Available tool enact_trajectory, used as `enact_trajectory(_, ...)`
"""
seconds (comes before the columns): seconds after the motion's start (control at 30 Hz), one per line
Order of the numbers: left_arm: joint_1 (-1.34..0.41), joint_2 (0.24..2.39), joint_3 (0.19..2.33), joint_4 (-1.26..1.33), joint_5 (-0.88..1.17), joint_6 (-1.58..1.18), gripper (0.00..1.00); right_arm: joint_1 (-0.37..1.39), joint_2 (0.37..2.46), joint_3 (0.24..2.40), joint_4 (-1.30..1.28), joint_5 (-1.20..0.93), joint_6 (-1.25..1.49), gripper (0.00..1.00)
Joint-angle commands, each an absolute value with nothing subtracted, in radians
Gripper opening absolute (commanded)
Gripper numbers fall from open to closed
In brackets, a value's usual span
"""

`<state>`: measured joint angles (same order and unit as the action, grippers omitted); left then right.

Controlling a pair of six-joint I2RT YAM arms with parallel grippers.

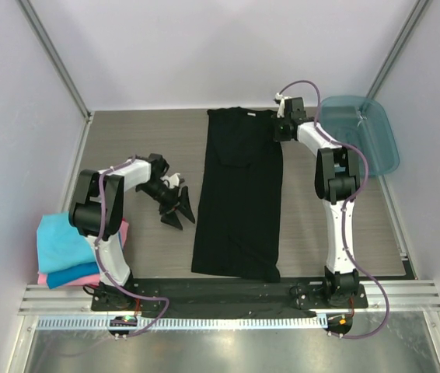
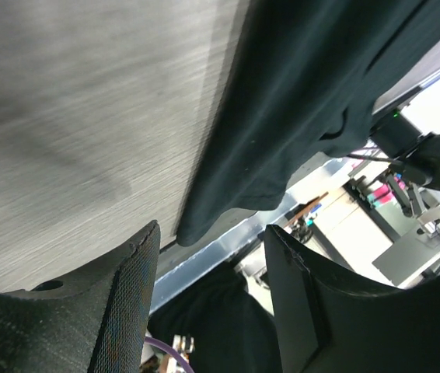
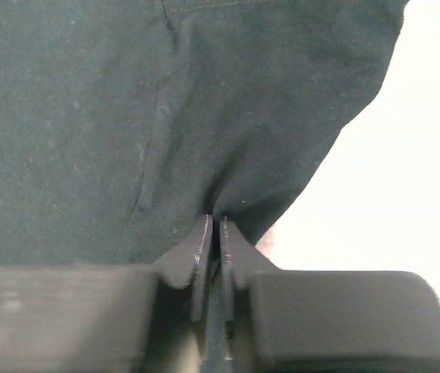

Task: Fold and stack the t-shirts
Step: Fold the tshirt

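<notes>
Black cloth t-shirt [image 1: 239, 194], folded to a long strip, lies down the middle of the grey wood-grain table [image 1: 142, 140]. The right gripper [image 3: 212, 229] has its jaws pinched together on the shirt's far right corner, probably to tug that corner straight. The left gripper [image 1: 179, 203] rests beside the shirt's left edge, jaws apart and empty.

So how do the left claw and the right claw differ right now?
The left claw is open and holds nothing; the right claw is shut on the black t-shirt. The left claw sits beside the shirt's left edge, about midway along; the right claw is at its far right corner. Both are dark two-finger claws.
</notes>
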<state>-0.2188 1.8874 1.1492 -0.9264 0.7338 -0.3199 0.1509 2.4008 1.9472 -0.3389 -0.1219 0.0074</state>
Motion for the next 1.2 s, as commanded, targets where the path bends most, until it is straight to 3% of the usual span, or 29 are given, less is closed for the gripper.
enact_trajectory(0.0, -0.265, 1.830, 1.123, -0.884, 0.738, -0.354, 0.58, 0.167, 2.444, 2.019, -0.376, -0.081, 0.006, 0.10)
enact_trajectory(0.47, -0.360, 1.861, 1.092, -0.887, 0.657, -0.377, 0.57, 0.176, 2.542, 2.191, -0.310, -0.006, -0.028, 0.10)
enact_trajectory(0.5, -0.360, 1.849, 1.091, -0.887, 0.646, -0.377, 0.58, 0.176, 2.528, 2.186, -0.308, -0.005, -0.025, 0.15)
enact_trajectory(0.53, -0.360, 1.838, 1.091, -0.890, 0.635, -0.374, 0.60, 0.176, 2.510, 2.162, -0.310, -0.005, -0.020, 0.31)
enact_trajectory(0.6, -0.360, 1.819, 1.085, -0.902, 0.614, -0.374, 0.66, 0.175, 2.417, 2.120, -0.310, -0.005, -0.020, 0.46)
enact_trajectory(0.63, -0.360, 1.798, 1.080, -0.902, 0.611, -0.373, 0.67, 0.175, 2.378, 2.070, -0.310, 0.058, -0.017, 0.52)
enact_trajectory(0.83, -0.360, 1.707, 0.976, -0.841, 0.606, -0.454, 0.69, 0.141, 1.958, 1.750, -0.319, 0.068, 0.113, 0.56)
enact_trajectory(1.1, -0.361, 1.599, 0.818, -0.710, 0.560, -0.572, 0.62, 0.091, 1.625, 1.162, -0.475, -0.510, 0.494, 0.45)
enact_trajectory(1.17, -0.362, 1.586, 0.773, -0.649, 0.546, -0.604, 0.61, 0.089, 1.574, 0.962, -0.477, -0.560, 0.569, 0.47)
